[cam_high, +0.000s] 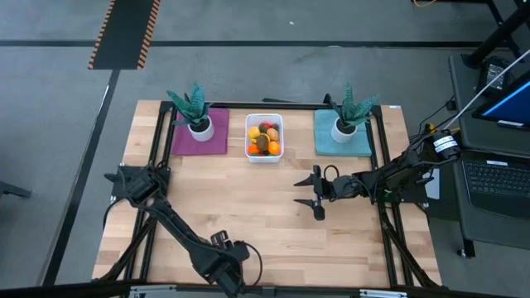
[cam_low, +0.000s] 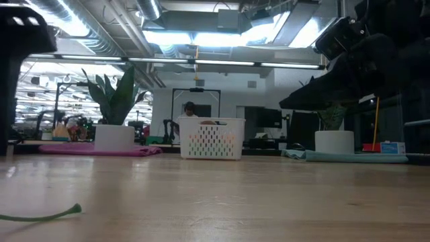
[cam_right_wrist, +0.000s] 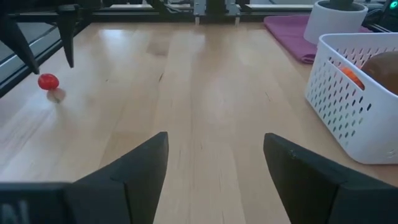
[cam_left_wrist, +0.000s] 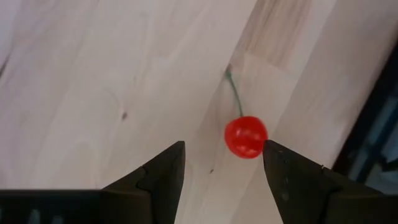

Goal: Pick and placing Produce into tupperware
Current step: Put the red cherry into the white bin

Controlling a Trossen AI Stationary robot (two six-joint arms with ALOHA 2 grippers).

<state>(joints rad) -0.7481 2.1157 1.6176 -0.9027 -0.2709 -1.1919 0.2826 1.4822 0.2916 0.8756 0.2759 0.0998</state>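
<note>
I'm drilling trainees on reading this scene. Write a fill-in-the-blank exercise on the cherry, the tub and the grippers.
1. The loose cherry on the table is coloured ____.
2. The left gripper hovers over the cherry with its fingers ____.
3. The white tub of produce sits between the purple mat and the ____ mat.
4. The right gripper holds ____.

Missing words: red; open; teal; nothing
</note>
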